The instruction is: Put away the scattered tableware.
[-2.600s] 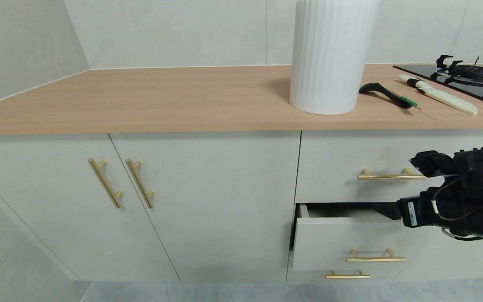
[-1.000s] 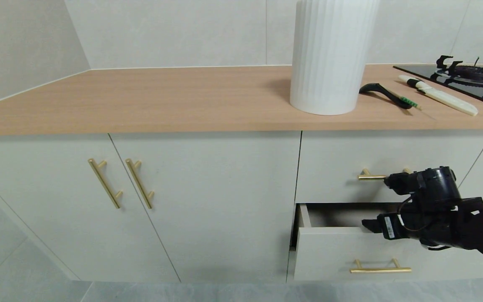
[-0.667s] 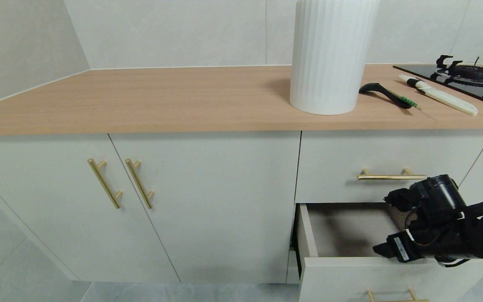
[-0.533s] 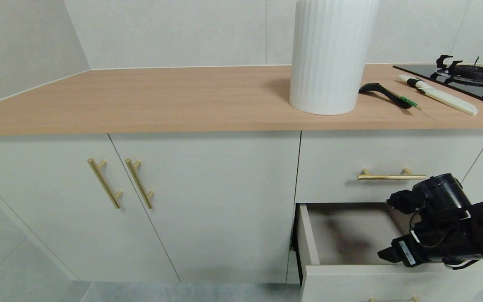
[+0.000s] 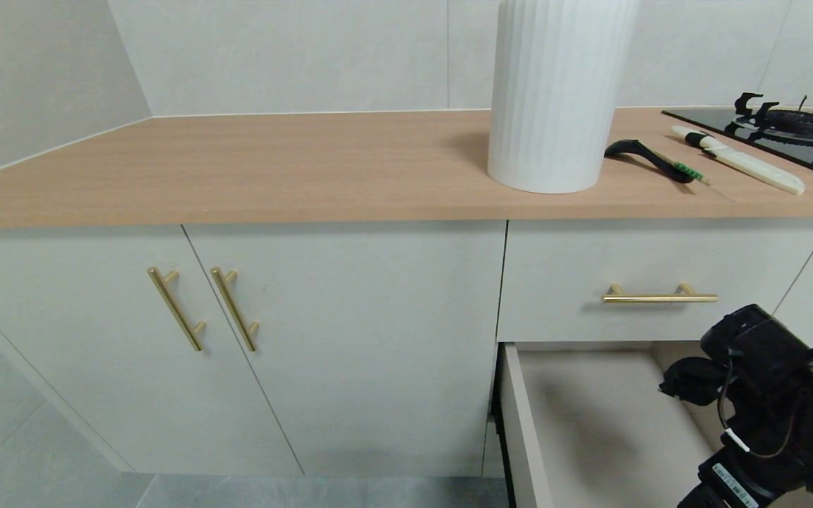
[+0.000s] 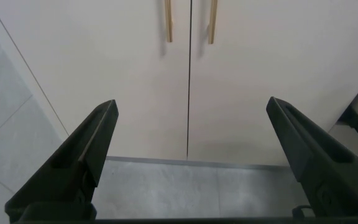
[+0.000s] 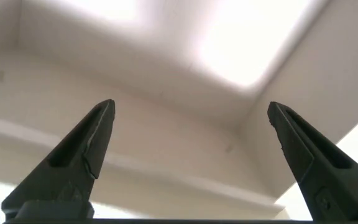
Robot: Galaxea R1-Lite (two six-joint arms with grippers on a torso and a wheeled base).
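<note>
Right of the white canister (image 5: pixel 555 99) lie a black-handled utensil (image 5: pixel 643 154) and a pale knife (image 5: pixel 745 164), likely light, stiff and slick, best pinched mid-handle; the left gripper (image 6: pixel 191 118) and right gripper (image 7: pixel 191 118) both stand spread.

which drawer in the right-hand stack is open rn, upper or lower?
The lower drawer: it stands pulled well out, its pale floor showing. The upper drawer, with the gold bar handle, sits flush with the cabinet front.
</note>
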